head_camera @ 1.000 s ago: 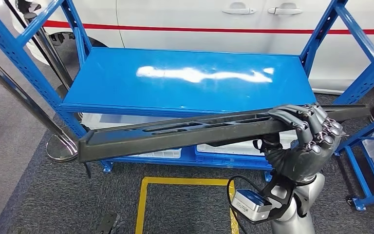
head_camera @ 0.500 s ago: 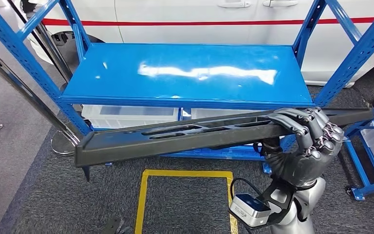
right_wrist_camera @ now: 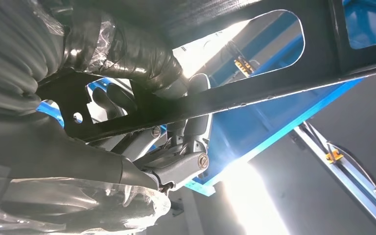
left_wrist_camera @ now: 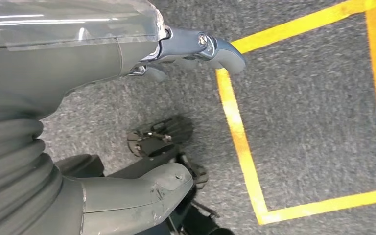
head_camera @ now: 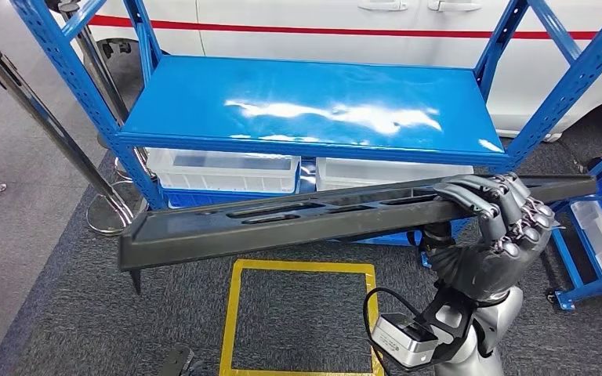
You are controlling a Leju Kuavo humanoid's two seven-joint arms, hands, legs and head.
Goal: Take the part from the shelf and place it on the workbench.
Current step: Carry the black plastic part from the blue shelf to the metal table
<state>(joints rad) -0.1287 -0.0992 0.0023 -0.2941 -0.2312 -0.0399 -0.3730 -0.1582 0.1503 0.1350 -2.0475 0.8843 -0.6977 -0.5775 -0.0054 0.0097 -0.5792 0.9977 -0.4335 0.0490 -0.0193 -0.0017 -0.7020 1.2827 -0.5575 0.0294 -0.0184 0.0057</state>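
The right robot hand point(head_camera: 492, 227) grasps the long black slotted plastic part point(head_camera: 313, 217), already off the blue metal shelf point(head_camera: 306, 110) at 12 o'clock; placing remains.

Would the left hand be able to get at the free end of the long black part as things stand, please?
Probably not at once: the left hand hangs low over the carpet, while the long black part is held up by the right hand. Nothing visibly blocks the way upward.

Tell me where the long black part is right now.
In the head view, the long black part is off the blue shelf, held near its right end by the right hand, above the yellow floor square.
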